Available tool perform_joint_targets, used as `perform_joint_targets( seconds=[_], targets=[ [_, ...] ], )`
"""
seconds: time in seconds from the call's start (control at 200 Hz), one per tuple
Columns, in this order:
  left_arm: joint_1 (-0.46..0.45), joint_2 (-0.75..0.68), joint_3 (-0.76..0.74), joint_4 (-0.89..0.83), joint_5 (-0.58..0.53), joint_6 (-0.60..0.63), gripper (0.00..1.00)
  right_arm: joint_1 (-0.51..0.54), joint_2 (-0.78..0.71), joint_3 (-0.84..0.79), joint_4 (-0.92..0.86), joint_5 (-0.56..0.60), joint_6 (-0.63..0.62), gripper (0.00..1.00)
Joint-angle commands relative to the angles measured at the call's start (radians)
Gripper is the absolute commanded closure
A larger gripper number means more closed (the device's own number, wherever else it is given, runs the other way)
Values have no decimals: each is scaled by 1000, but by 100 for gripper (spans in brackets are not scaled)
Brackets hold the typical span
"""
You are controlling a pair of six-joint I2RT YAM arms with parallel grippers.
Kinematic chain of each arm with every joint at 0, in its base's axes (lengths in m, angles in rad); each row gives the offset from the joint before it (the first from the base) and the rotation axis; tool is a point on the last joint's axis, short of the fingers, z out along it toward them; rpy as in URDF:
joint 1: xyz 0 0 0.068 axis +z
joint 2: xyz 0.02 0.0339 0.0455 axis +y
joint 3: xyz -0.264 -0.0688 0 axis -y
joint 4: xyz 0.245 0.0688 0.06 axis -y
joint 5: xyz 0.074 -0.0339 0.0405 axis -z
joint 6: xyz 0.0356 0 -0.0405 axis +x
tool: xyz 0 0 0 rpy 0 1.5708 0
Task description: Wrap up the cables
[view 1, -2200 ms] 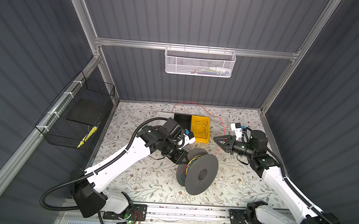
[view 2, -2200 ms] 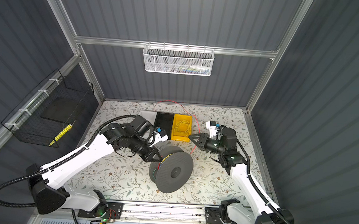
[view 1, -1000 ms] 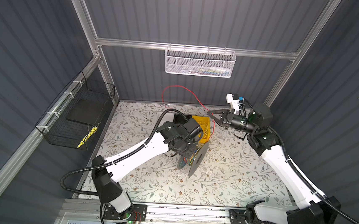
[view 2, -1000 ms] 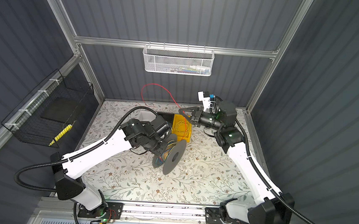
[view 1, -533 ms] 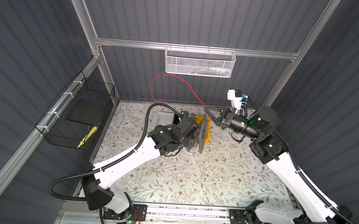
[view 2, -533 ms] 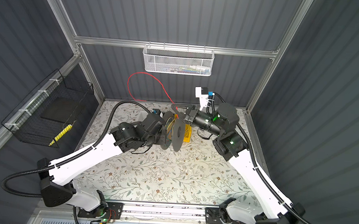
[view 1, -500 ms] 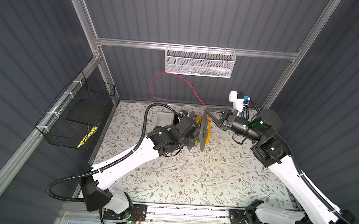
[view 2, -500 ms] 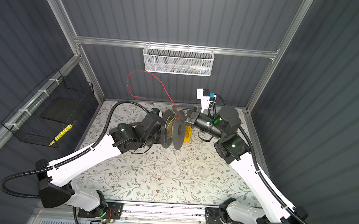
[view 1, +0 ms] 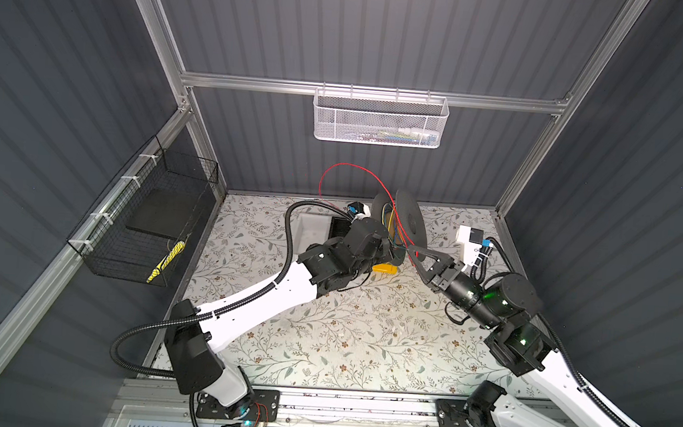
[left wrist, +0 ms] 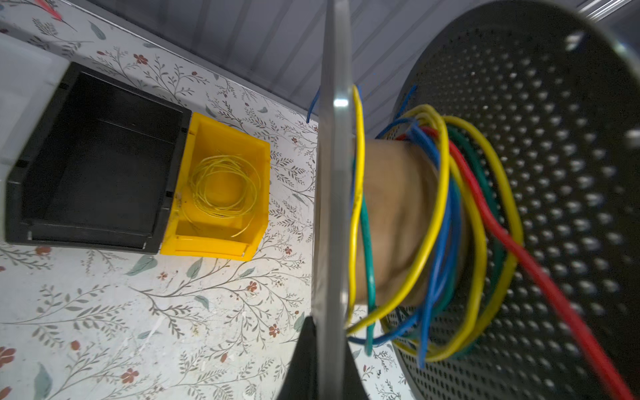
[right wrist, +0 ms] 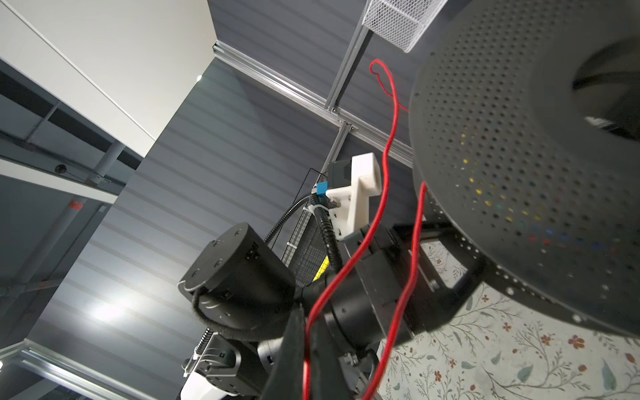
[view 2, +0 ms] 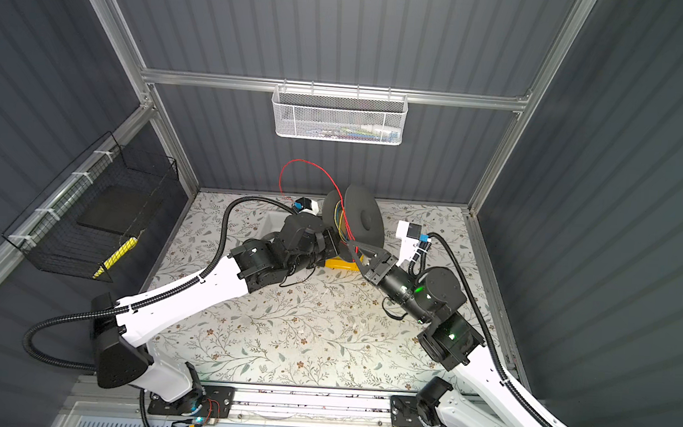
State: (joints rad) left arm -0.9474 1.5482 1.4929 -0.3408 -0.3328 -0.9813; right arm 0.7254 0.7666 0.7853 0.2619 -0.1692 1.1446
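Note:
A black perforated spool (view 1: 409, 222) (view 2: 363, 218) is held up on edge over the back of the table. My left gripper (left wrist: 329, 349) is shut on the rim of its near flange. Yellow, blue, green and red cables (left wrist: 446, 221) lie in loose turns round the spool's brown core (left wrist: 394, 221). The red cable (view 1: 337, 167) (view 2: 308, 163) arcs high behind the spool, passes over it and runs down to my right gripper (view 1: 412, 251) (right wrist: 306, 332). That gripper sits just below the spool's right flange, shut on the red cable.
On the table under the spool a yellow bin (left wrist: 207, 242) holds a coil of yellow cable (left wrist: 223, 187), beside a black bin (left wrist: 86, 239) and a white tray (view 1: 309, 228). A white mesh basket (view 1: 380, 119) hangs on the back wall, a black wire basket (view 1: 152, 216) on the left wall.
My right gripper has risen with the red cable. The spool has turned its flange face more to the right.

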Motion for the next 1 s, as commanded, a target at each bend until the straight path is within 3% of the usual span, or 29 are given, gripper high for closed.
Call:
perform_joint_targets(
  seconds=[0.0, 0.085, 0.315, 0.42, 0.485, 0.665, 0.9, 0.995],
  targets=[
    [66, -16, -19, 279, -77, -152, 100, 37, -97, -37, 119, 6, 21, 100],
    [82, -6, -45, 389, -47, -149, 100, 38, -158, -100, 97, 46, 20, 100],
    [107, -16, -69, 493, 78, -140, 100, 37, -420, -298, 31, 321, 22, 100],
    [106, -59, -154, 478, 100, -142, 100, 37, -520, -365, 59, 411, 15, 100],
    [106, -79, -148, 380, 93, -125, 100, 36, -559, -374, 37, 446, -4, 100],
    [95, -110, -122, 165, -4, -88, 100, 34, -497, -352, 92, 328, -89, 100],
    [94, -57, -35, 57, -24, -45, 100, 34, -238, -131, 82, -22, -252, 100],
    [96, -44, -22, 40, -24, -40, 100, 37, -218, -120, 99, -26, -268, 100]
  ],
)
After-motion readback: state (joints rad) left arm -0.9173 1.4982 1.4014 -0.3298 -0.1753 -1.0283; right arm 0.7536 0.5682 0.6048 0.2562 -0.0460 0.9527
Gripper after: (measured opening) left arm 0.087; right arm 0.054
